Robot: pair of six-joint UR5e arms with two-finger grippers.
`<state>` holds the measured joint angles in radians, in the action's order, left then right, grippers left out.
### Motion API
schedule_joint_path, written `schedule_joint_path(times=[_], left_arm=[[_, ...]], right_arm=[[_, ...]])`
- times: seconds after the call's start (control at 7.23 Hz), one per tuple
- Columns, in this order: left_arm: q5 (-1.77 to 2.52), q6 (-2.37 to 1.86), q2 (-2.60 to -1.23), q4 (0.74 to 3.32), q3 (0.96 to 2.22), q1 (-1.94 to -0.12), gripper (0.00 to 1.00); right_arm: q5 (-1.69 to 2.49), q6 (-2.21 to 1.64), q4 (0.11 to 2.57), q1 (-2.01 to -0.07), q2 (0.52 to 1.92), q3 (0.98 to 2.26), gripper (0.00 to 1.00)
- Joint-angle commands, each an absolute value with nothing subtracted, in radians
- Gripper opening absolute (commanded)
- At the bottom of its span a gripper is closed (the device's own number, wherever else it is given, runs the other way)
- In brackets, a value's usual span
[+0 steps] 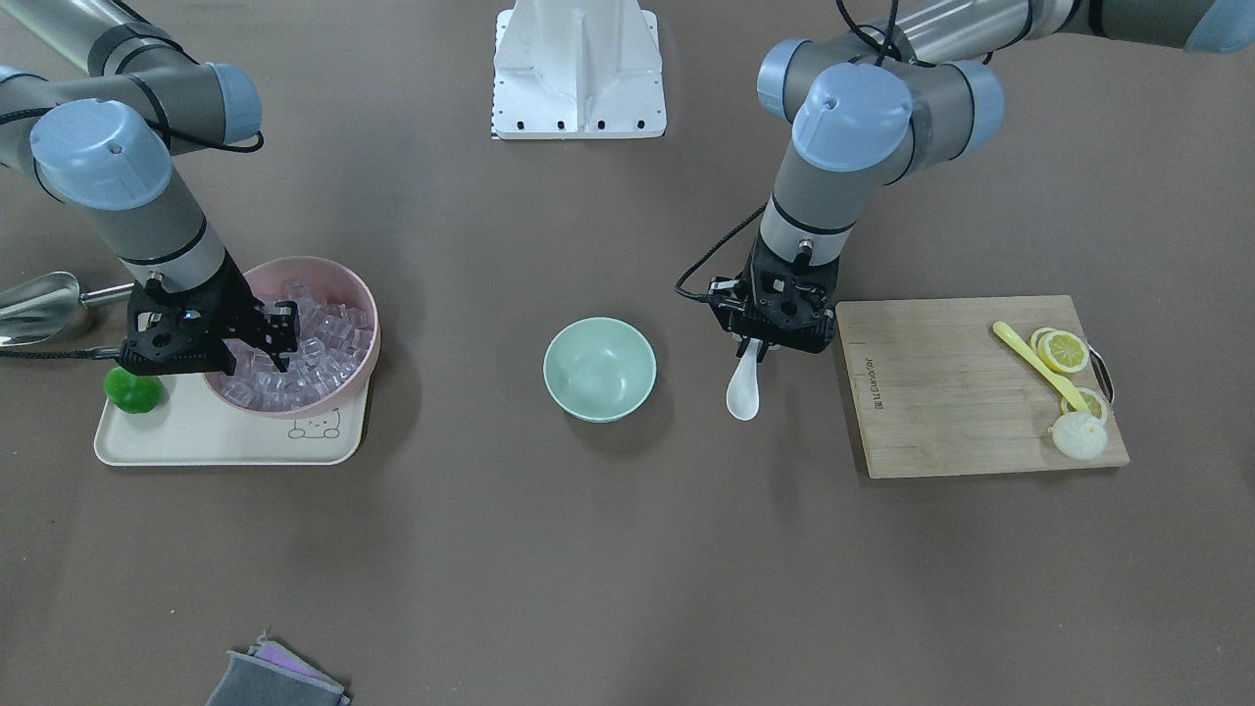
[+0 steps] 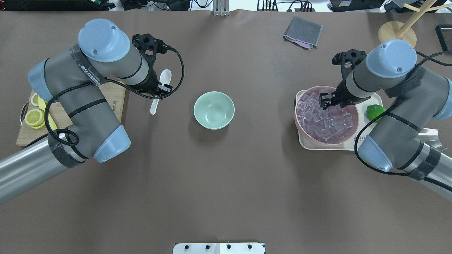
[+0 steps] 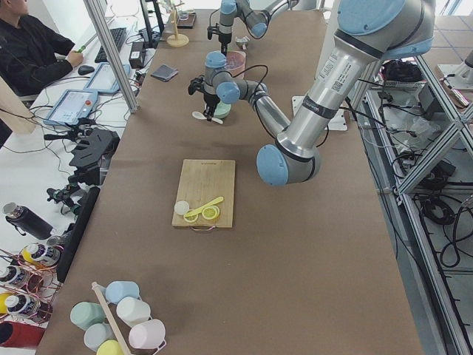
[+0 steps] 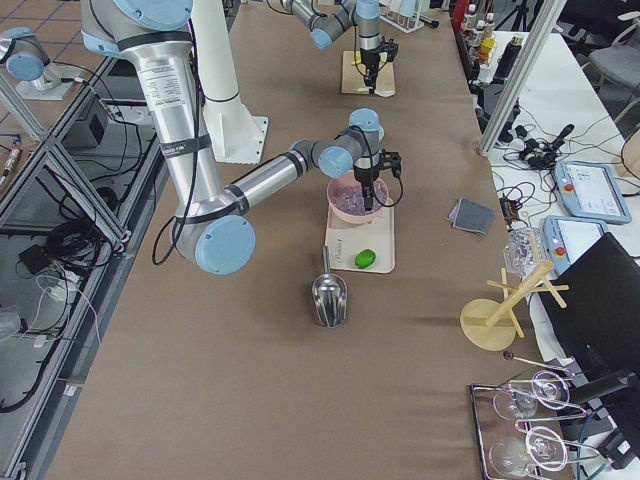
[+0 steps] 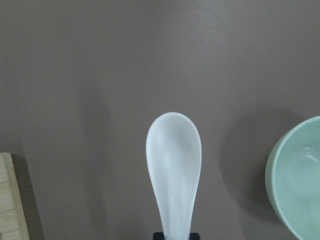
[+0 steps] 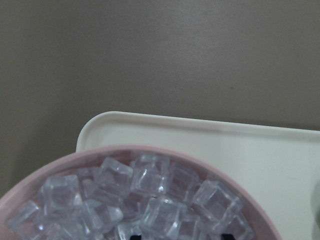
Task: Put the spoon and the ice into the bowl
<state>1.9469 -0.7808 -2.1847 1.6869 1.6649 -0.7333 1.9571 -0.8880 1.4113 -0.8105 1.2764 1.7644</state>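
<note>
Your robot's left hand (image 1: 753, 345) is pinched shut on the handle of the small, shiny white soup spoon (image 1: 744, 387). The deep end of the spoon points away from the robot. The spoon is near the middle of the bench, between the light wooden cutting board (image 1: 941, 392) and the small round mint-green bowl (image 1: 598, 368). It is beside the bowl, not over it. From its soft shadow, it looks to be lifted a little off the bench.

The mint-green bowl sits in the middle of the bench. Nothing is in it.

Your robot's right hand (image 1: 276, 345) is at the end of the bench on the robot's right side. It reaches down into the bigger pink bowl (image 1: 314, 265), which is full of little clear ice cubes (image 1: 324, 343). That bowl stands on a cream tray (image 1: 196, 441) next to a green lime (image 1: 132, 390). In the right wrist view the two finger tips show well apart, with cubes between them, so this hand is open. No cube looks gripped yet.

So I think the job is only started. The spoon is picked up, which is the first part. You have yet to carry it over the mint-green bowl and let it go. For the ice, the right hand must close on one cube, lift it, bring it across to the middle of the bench and drop it in.
</note>
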Motion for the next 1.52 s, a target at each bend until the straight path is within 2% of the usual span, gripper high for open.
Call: schedule_joint_path(times=[0.0,1.25,1.38], left_arm=[[1.947,-0.779,-2.186,1.69,1.66,-0.733,0.0],[1.947,-0.775,-2.195,1.692,1.649,-0.733,0.0],[1.947,-0.773,-2.194,1.693,1.649,-0.733,0.0]], right_arm=[[1.956,-0.887,1.411,-0.808,1.272,1.772,0.61],[1.911,-0.887,1.414,-0.802,1.252,1.75,0.61],[1.911,-0.887,1.414,-0.801,1.25,1.75,0.56]])
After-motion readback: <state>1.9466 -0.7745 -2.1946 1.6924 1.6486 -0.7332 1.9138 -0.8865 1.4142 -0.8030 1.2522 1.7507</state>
